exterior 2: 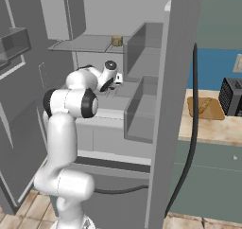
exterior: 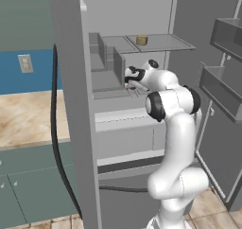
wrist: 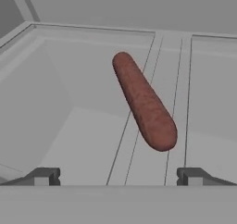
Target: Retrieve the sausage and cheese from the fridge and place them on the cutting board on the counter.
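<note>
With both doors swung wide, the fridge (exterior: pixel 71 105) stood open beside the desk (exterior 2: pixel 212 128), where the cutting board (exterior 2: pixel 205 108) lay with what looked like bread on it next to the toaster (exterior 2: pixel 232 96); the cheese (exterior: pixel 142 40) sat on the upper shelf (exterior: pixel 160 43), and the sausage (wrist: pixel 143 100) lay loose and slantwise on a lower shelf ahead of the hand. Risk, as judged: the round link could roll or skid aside if one finger met it first. Pincer (wrist: pixel 118 177) spread fully, holding and touching nothing, sausage just ahead between the tips' line.
</note>
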